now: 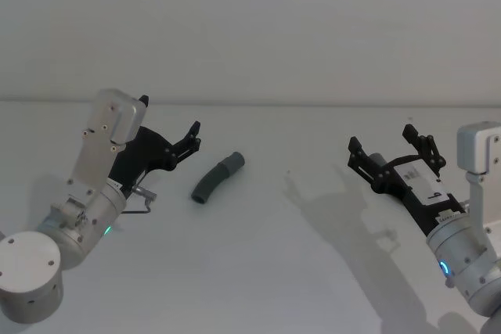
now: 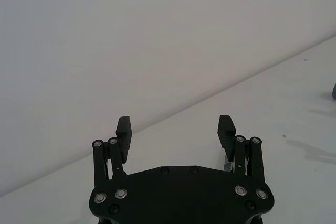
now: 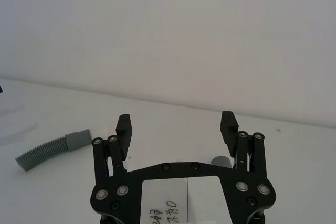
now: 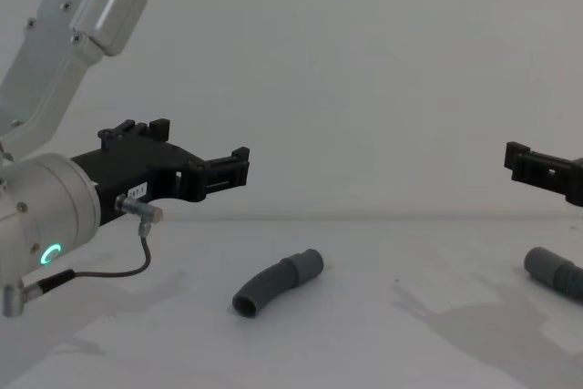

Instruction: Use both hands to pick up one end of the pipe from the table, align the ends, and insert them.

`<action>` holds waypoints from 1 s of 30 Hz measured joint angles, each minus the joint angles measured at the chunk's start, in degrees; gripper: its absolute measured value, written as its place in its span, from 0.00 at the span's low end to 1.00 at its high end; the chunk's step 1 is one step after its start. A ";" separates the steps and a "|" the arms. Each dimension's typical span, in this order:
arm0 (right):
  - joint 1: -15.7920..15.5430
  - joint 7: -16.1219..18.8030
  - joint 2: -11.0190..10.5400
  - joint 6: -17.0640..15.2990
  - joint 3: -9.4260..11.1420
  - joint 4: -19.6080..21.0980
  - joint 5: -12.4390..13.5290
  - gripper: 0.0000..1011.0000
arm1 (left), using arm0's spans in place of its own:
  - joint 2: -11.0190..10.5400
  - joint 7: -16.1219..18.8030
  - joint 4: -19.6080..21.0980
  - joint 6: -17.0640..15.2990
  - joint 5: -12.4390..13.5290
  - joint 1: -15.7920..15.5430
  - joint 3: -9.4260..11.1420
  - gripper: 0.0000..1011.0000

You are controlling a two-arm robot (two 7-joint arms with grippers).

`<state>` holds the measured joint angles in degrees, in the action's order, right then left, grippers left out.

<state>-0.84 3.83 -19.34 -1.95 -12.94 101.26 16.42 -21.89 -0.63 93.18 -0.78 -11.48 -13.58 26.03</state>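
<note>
Head view: left gripper [image 1: 168,119] wide open, empty, above table [image 1: 258,271], just left of one pipe piece [image 1: 219,178] lying flat mid-table. Right gripper [image 1: 383,138] also wide, empty, well off to the right. Chest view: second piece [image 4: 554,271] lies on table under right gripper.

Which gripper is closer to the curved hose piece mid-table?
Left. The left gripper hangs just left of the hose piece; the right gripper is well off to its right.
</note>
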 joint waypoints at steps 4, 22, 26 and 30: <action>0.00 0.00 0.00 0.00 0.00 0.00 0.01 0.99 | 0.00 0.00 0.00 -0.01 0.00 0.00 0.00 0.99; 0.00 -0.01 0.00 0.00 -0.01 -0.03 0.04 0.99 | 0.00 0.00 0.00 -0.02 0.00 0.00 0.00 0.99; 0.00 -0.01 0.00 0.00 -0.01 -0.04 0.04 0.99 | 0.00 0.00 -0.01 -0.02 0.00 0.00 0.00 0.99; 0.00 -0.01 0.00 0.00 0.00 -0.04 0.04 0.99 | 0.00 0.00 0.00 -0.02 0.00 0.00 0.00 0.99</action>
<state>-0.84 3.82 -19.34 -1.95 -12.94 101.23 16.47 -21.89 -0.63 93.18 -0.80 -11.48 -13.58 26.02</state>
